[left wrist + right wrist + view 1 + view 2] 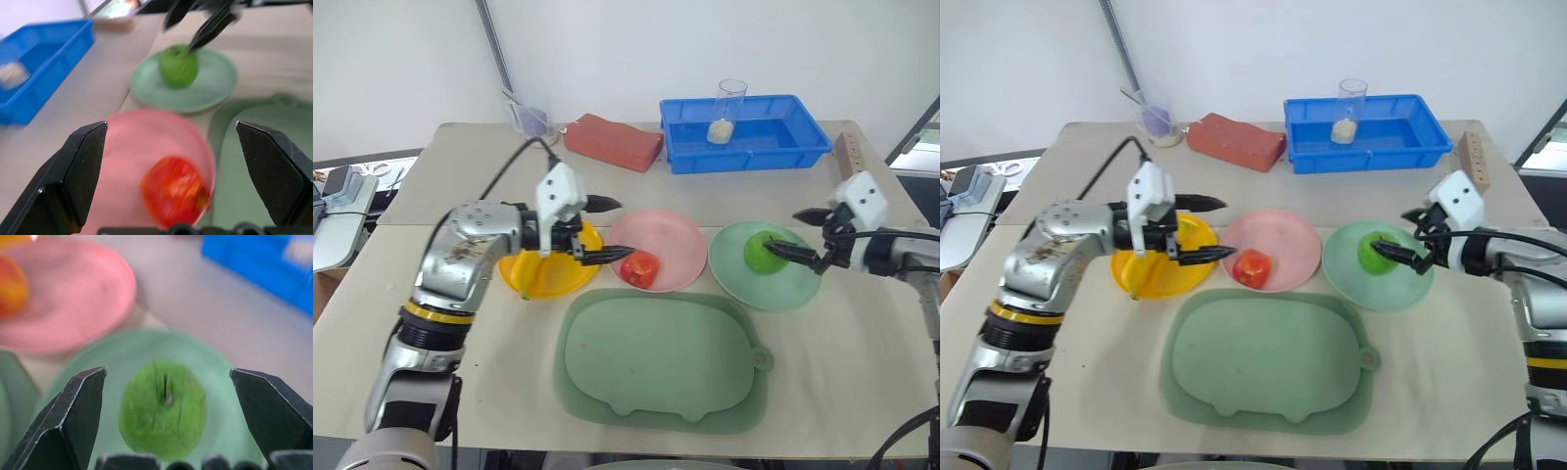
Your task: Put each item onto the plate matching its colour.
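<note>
Three plain plates carry no readable labels or writing.

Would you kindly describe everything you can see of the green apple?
The green apple is a round, bright green toy fruit, plastic-looking, with a small dark stem dimple on top. It sits upright on the pale mint green plate, slightly towards its far side. The right gripper stands open at its right side, one fingertip close over it; I cannot tell whether they touch.
</note>
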You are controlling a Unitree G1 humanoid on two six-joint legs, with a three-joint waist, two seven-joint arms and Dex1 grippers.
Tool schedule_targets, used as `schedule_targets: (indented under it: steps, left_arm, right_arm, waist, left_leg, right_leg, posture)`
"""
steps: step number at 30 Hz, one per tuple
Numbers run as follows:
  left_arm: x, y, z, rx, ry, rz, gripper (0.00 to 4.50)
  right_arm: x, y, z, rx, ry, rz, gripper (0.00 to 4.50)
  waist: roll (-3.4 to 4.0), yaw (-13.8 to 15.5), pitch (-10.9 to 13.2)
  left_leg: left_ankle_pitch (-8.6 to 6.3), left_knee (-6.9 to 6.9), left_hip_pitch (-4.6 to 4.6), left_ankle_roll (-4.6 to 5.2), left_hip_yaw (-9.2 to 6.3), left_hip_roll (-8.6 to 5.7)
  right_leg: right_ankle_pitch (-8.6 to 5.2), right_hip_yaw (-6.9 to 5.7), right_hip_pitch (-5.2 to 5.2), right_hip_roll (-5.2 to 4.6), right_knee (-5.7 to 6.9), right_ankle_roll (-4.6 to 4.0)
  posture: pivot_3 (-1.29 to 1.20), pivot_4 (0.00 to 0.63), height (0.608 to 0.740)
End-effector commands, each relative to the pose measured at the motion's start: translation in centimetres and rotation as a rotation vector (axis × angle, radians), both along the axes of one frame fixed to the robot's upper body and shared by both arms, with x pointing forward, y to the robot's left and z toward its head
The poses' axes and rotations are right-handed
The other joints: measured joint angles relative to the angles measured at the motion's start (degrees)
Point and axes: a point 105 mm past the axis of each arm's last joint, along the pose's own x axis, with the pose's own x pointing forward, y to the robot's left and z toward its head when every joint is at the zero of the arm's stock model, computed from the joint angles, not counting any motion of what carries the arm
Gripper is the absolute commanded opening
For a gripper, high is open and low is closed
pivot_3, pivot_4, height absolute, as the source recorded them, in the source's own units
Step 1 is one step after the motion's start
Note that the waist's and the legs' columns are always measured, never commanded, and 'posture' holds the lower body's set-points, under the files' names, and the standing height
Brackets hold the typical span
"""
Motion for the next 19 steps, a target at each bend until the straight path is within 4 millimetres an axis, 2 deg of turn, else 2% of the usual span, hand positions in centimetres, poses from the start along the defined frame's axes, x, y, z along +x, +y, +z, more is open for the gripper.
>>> schedule_targets:
  steps: [1,3,5,7,9,11,14,17,19]
  left_arm:
    - [1.8,6.2,1.6,-0.038,-0.058,0.292,4.5]
    - [3.2,10.9,2.1,-0.108,-0.108,0.544,4.5]
    - [3.8,13.8,2.1,-0.153,-0.138,0.696,4.5]
    - [4.0,18.0,0.9,-0.191,-0.156,0.905,4.5]
    - [3.6,21.0,-0.9,-0.222,-0.152,1.055,4.5]
    - [3.4,22.5,-2.5,-0.255,-0.134,1.147,4.5]
    - [3.1,23.4,-4.5,-0.281,-0.109,1.234,4.5]
    - [2.8,24.1,-6.6,-0.288,-0.086,1.303,4.5]
    - [2.7,24.2,-7.2,-0.289,-0.078,1.324,4.5]
  right_arm:
    - [-1.2,-1.1,2.5,0.059,-0.097,-0.065,4.48]
    - [-1.1,-3.8,2.1,0.094,-0.151,-0.217,4.48]
    - [-1.1,-5.5,1.6,0.097,-0.194,-0.315,4.48]
    - [-1.0,-8.3,0.4,0.11,-0.267,-0.496,4.48]
    - [-1.0,-10.8,-1.2,0.093,-0.321,-0.652,4.48]
    - [-1.1,-12.6,-2.7,0.077,-0.363,-0.77,4.48]
    - [-1.1,-14.8,-4.5,0.065,-0.397,-0.917,4.48]
    - [-0.9,-16.0,-6.0,0.081,-0.415,-1.022,4.48]
    - [-0.8,-16.4,-6.3,0.085,-0.427,-1.049,4.48]
  waist:
    - [0.0,0.01,-0.01]
    - [-0.07,0.16,-0.04]
    - [-0.1,0.4,-0.07]
    - [-0.15,0.42,-0.13]
    - [-0.12,0.34,-0.15]
    - [-0.12,0.32,-0.15]
    - [-0.12,0.37,-0.15]
    - [-0.12,0.12,-0.15]
    - [-0.12,0.08,-0.15]
  left_leg:
    - [0.0,-0.03,0.03,0.0,0.0,0.02]
    - [0.02,-0.04,0.06,-0.03,0.0,0.02]
    - [0.02,0.0,0.1,-0.04,-0.02,0.01]
    - [0.03,0.02,0.08,-0.05,0.01,-0.05]
    - [0.03,0.0,0.08,-0.06,0.04,-0.05]
    - [0.03,-0.07,0.1,-0.06,0.05,-0.07]
    - [0.06,-0.13,0.11,-0.1,0.04,-0.07]
    - [0.1,-0.17,0.17,-0.18,0.06,-0.07]
    - [0.1,-0.25,0.23,-0.18,0.07,-0.08]
  right_leg:
    - [0.0,0.0,0.0,0.01,0.0,0.0]
    - [0.0,-0.01,0.01,0.0,0.0,0.0]
    - [0.0,-0.04,0.06,-0.01,0.0,0.0]
    - [0.0,-0.03,0.05,-0.06,0.0,0.0]
    - [0.0,-0.01,0.05,-0.07,-0.01,0.0]
    - [0.0,0.0,0.02,-0.09,0.0,-0.01]
    - [0.01,0.0,0.0,-0.09,0.03,-0.01]
    - [0.01,0.01,0.01,-0.09,0.05,-0.02]
    - [0.01,0.04,0.03,-0.09,0.05,-0.02]
  posture:
    - [0.0,0.15,0.74]
    - [0.0,0.15,0.74]
    - [0.0,0.15,0.74]
    - [0.0,0.15,0.74]
    - [0.0,0.15,0.74]
    - [0.0,0.15,0.74]
    - [0.0,0.15,0.74]
    - [0.0,0.15,0.74]
    - [0.0,0.15,0.74]
